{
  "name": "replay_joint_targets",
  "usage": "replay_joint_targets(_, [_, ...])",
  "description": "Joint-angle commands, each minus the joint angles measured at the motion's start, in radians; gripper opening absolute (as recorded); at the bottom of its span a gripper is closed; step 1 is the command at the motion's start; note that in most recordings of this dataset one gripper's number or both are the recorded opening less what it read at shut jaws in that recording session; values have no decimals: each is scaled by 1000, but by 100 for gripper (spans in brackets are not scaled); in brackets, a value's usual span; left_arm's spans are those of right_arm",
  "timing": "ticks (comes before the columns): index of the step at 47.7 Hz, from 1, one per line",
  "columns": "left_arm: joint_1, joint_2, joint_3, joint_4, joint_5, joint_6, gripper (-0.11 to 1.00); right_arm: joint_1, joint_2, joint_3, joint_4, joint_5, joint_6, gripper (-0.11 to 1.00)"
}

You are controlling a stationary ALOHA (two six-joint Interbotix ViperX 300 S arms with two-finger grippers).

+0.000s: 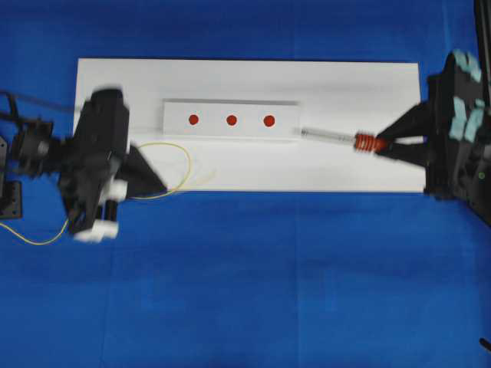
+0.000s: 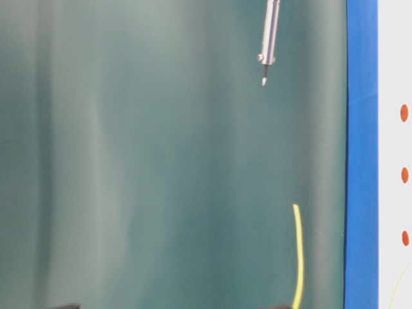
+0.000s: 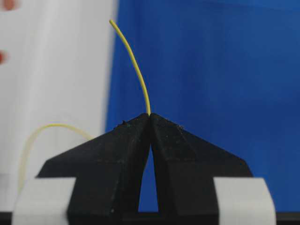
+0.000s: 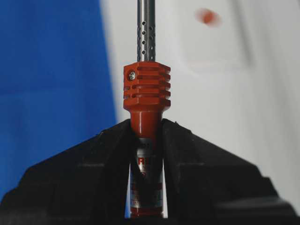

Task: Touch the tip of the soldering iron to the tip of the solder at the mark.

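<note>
Both sets of jaws are clenched on their loads. Left gripper (image 3: 150,115) pinches the solder (image 3: 133,63) right at the finger points, a short free length curving up and away from it. Right gripper (image 4: 146,129) clamps the soldering iron (image 4: 146,96) on its orange body just behind the ribbed collar, silver shaft pointing straight out ahead.

From overhead: left gripper (image 1: 157,184) sits at the near-left edge of the white board (image 1: 368,165); the rest of the solder (image 1: 180,165) loops behind it on the board. Right gripper (image 1: 383,142) is at the far right, iron (image 1: 337,138) lying along the board's length, its shaft reaching toward the strip with three red marks (image 1: 232,119).

I cannot tell from the task which mark is meant. The iron's end is near the rightmost mark; the solder gripper is nearer the leftmost.

Table-level view: tip of the soldering iron (image 2: 264,80) and tip of the solder (image 2: 295,206) face each other, well apart, slightly offset sideways.

My read: both tips are carried above the board, neither yet at a mark. Closing means converging along the strip's long axis while trimming that sideways offset. The solder wire looks springy; expect wobble.
</note>
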Motion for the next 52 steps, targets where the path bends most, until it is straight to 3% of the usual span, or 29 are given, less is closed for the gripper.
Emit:
replay_joint_targets(1, [-67, 0, 0, -2, -57, -20, 3, 94, 31, -26, 5, -66, 11, 6])
replay_joint_targets(12, [-207, 92, 69, -2, -262, -91, 3, 259, 192, -21, 5, -222, 44, 6])
replay_joint_targets(27, [-302, 350, 104, -2, -538, -124, 3, 364, 503, -18, 5, -469, 75, 6])
replay_joint_targets(38, [-305, 489, 86, -3, -577, -123, 3, 383, 686, -31, 9, -626, 75, 6])
replay_joint_targets(52, [-302, 491, 92, -2, -575, -114, 3, 393, 779, -67, 11, -611, 77, 6])
